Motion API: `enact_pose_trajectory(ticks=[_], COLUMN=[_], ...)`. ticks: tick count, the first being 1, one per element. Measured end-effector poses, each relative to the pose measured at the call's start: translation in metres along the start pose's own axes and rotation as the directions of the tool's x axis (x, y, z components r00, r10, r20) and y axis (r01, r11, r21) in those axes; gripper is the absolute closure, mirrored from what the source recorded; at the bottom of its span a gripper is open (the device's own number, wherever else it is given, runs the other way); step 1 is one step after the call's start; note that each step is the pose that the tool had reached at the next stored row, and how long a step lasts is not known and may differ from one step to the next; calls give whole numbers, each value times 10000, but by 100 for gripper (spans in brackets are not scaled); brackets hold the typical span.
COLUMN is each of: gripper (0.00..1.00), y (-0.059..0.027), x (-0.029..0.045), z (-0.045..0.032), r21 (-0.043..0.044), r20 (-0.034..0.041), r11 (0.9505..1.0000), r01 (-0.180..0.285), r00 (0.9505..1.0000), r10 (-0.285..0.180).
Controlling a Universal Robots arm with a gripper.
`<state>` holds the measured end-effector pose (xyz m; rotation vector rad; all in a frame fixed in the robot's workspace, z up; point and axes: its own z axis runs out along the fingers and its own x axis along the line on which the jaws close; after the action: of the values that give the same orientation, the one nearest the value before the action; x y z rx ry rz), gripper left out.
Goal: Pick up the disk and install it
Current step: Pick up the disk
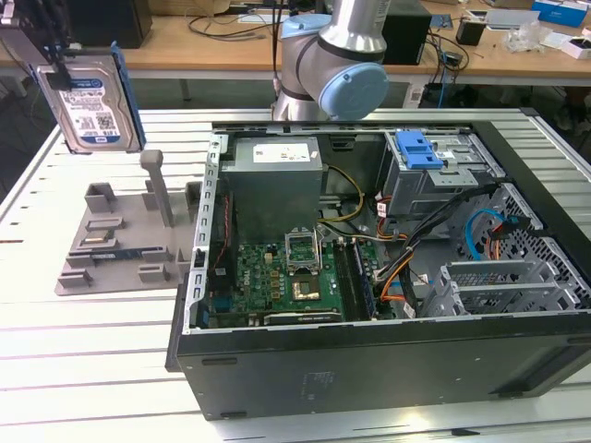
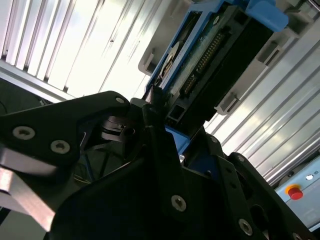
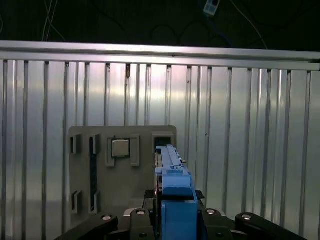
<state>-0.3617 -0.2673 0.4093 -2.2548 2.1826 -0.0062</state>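
Observation:
The disk (image 1: 92, 101), a silver drive with a white-and-blue label in a blue carrier, hangs upright in the air at the exterior view's far left, above the grey fixture (image 1: 120, 240). My gripper (image 1: 57, 72) is shut on its upper end. In the first wrist view the disk (image 3: 172, 172) is seen edge-on, sticking out from between the black fingers (image 3: 145, 217) over the fixture (image 3: 120, 165). The second wrist view shows the disk's connector edge (image 2: 200, 65) held in the gripper (image 2: 157, 112).
An open computer case (image 1: 369, 369) lies on the slatted metal table (image 1: 92, 351). Inside are a grey power supply box (image 1: 277, 171), a motherboard (image 1: 286, 277), cables and a drive bay with a blue latch (image 1: 420, 148). The arm's base (image 1: 337, 65) stands behind the case.

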Motion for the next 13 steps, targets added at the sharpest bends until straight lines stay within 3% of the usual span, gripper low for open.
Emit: enact_pose_trajectory(ticks=[13], gripper=[63], y=[-2], x=[-4], z=[-327], r21=[0], r20=[0], r11=[10000], r01=[0], r00=[10000], r10=[0])
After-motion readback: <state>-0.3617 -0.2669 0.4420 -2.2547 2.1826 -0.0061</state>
